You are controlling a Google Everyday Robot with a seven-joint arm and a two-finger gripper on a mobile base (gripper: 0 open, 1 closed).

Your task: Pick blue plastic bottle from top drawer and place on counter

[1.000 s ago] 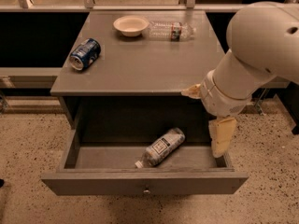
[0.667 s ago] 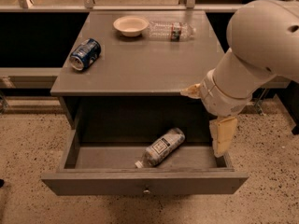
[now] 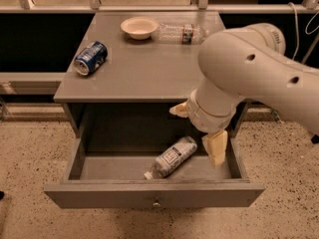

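The blue plastic bottle (image 3: 171,158) lies on its side in the open top drawer (image 3: 154,193), white cap toward the front left, white label with a dark square facing up. My gripper (image 3: 198,129) hangs over the right part of the drawer, just right of and above the bottle. It is open and empty: one cream finger (image 3: 217,148) points down into the drawer, the other (image 3: 178,109) shows at the counter's front edge. The grey counter (image 3: 139,68) is above the drawer. My bulky white arm covers the counter's right front corner.
On the counter lie a blue soda can (image 3: 90,58) at the left, a cream bowl (image 3: 139,27) at the back and a clear bottle with a red-and-dark label (image 3: 182,33) on its side beside it. The drawer has a small knob (image 3: 156,202). Speckled floor surrounds the cabinet.
My arm and gripper have moved left and slightly down, closer to the bottle in the drawer. The bottle and the counter objects have not moved.
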